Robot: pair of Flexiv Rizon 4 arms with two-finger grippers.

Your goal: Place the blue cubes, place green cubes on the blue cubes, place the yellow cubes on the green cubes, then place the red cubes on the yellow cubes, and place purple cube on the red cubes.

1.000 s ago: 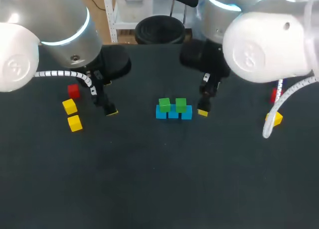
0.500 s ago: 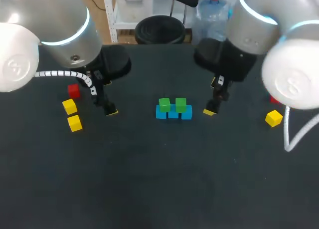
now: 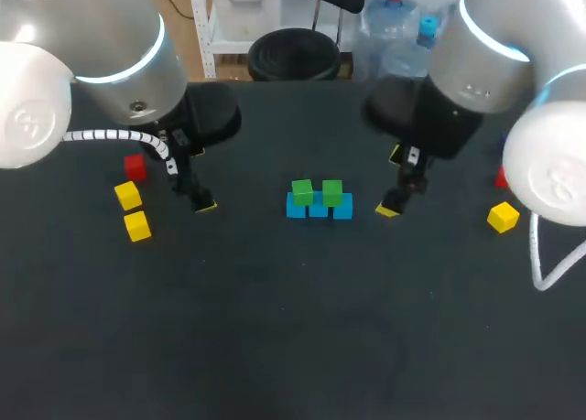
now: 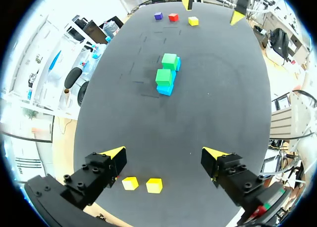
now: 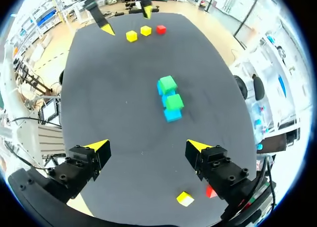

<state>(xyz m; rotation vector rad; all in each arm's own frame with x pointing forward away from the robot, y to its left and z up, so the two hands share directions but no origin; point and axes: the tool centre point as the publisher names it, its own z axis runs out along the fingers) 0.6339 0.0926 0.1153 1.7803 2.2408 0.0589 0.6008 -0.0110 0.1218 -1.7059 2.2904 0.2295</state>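
Black table [image 3: 275, 347]: left gripper [image 3: 203, 203] raised, left of centre, fingers spread, empty; right gripper [image 3: 389, 208] likewise, just right of the blue cubes [image 3: 319, 209]. These form a central row carrying two green cubes [image 3: 302, 191]. Two yellow cubes [image 3: 128, 196] and a red cube [image 3: 135, 166] lie far left.

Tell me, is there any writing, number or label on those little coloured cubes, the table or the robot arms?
Cubes: none; the blue cubes, green cubes, yellow cubes, red cubes and purple cube show plain faces.
Table: none.
Arms: a round embossed mark on the left arm and the right arm, too blurred to read.
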